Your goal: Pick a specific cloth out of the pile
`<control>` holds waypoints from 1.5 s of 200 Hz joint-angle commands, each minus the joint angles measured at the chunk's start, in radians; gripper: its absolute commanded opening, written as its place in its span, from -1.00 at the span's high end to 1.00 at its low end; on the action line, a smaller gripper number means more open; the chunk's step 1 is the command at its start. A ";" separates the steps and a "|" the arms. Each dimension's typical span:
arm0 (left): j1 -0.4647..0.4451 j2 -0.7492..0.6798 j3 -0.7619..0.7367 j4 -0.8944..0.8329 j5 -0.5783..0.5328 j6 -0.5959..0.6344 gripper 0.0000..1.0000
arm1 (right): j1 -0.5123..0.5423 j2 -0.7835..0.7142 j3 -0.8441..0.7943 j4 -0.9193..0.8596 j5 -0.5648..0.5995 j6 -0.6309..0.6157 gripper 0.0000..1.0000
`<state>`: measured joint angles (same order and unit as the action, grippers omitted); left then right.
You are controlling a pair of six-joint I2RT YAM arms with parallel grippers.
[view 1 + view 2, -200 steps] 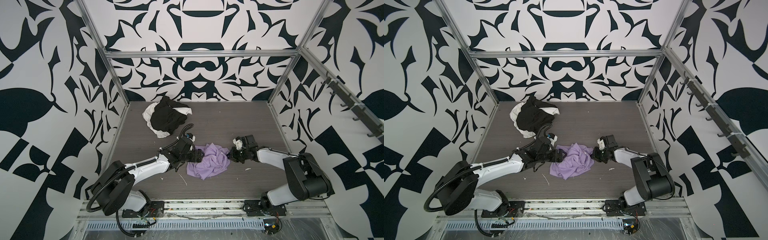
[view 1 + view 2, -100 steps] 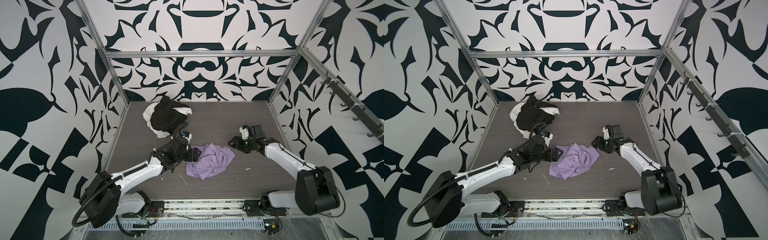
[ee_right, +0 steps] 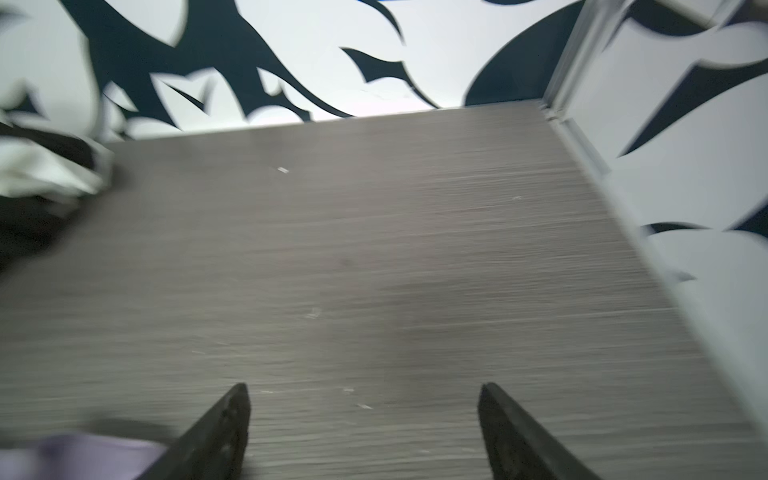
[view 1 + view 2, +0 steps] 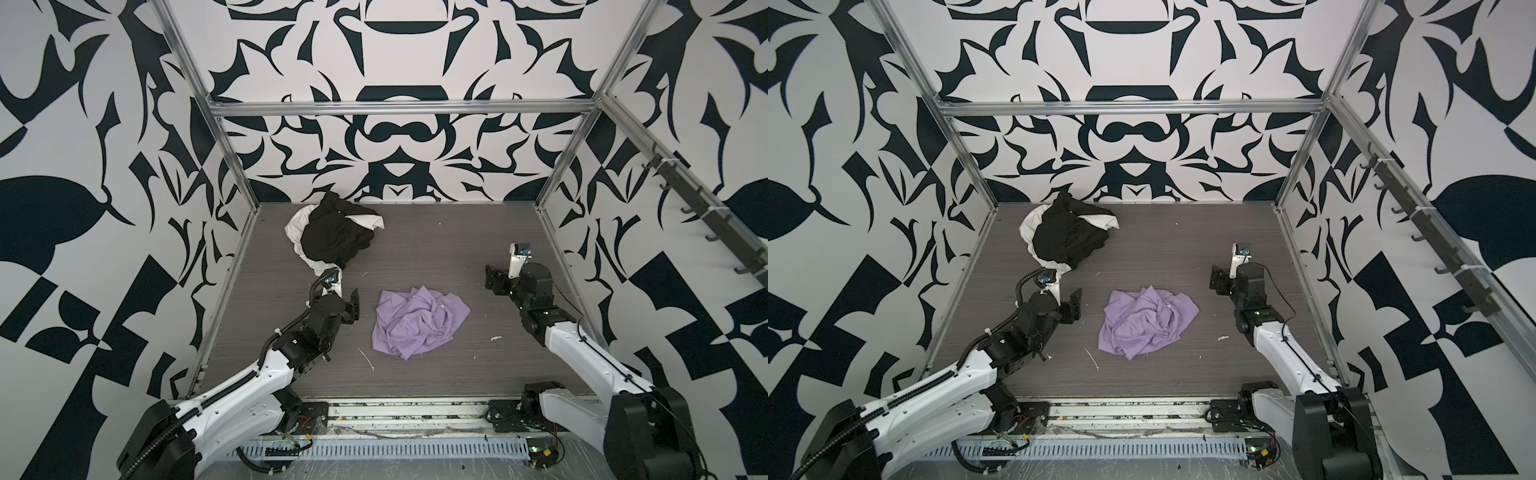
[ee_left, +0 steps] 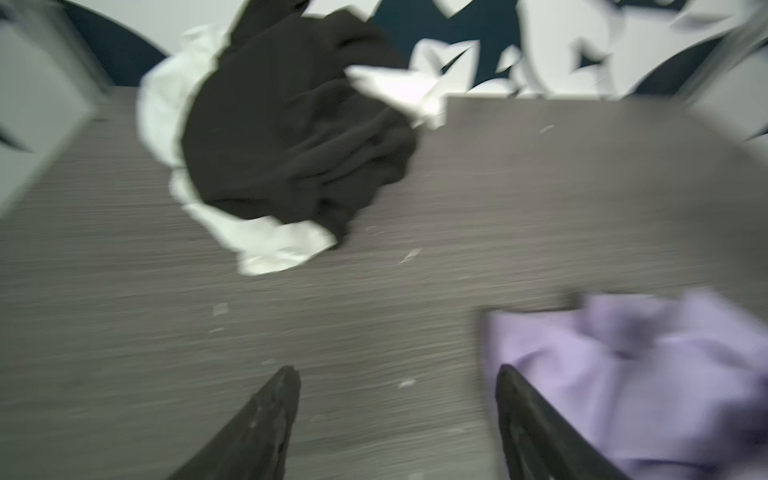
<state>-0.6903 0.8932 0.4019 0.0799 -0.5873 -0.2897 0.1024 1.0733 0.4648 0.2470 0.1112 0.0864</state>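
Observation:
The cloth point(image 4: 419, 322) point(image 4: 1148, 324), lilac and crumpled, lies alone on the grey table, free of both grippers. The pile point(image 4: 332, 237) point(image 4: 1067, 237), a black fabric over a white one, sits at the far left by the back wall. My left gripper point(image 4: 354, 306) point(image 4: 1075, 307) hovers just left of the cloth, open and empty. In the left wrist view the left gripper point(image 5: 397, 372) frames bare table, with the cloth point(image 5: 644, 374) beside one finger. My right gripper point(image 4: 492, 280) point(image 4: 1217, 282) point(image 3: 363, 388) stands open and empty, well right of the cloth.
Patterned walls with metal frame posts point(image 4: 552, 174) close in the table on three sides. Small white scraps point(image 4: 495, 338) and a thin white strand point(image 4: 366, 360) lie on the grey table point(image 4: 436, 249). The arm bases sit along the front rail point(image 4: 395, 415).
My right gripper has opened, let go of the lilac cloth and drawn back to the right. My left gripper has pulled away to the left. The cloth has settled flatter on the table.

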 commanded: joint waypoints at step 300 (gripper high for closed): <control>0.699 0.671 -0.047 0.870 0.568 0.223 -0.99 | 0.000 0.486 -0.109 0.671 0.103 -0.091 -0.99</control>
<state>0.0063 1.5608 0.3492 0.8989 -0.0109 -0.0593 0.1062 1.5738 0.3416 0.9382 0.2283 -0.0036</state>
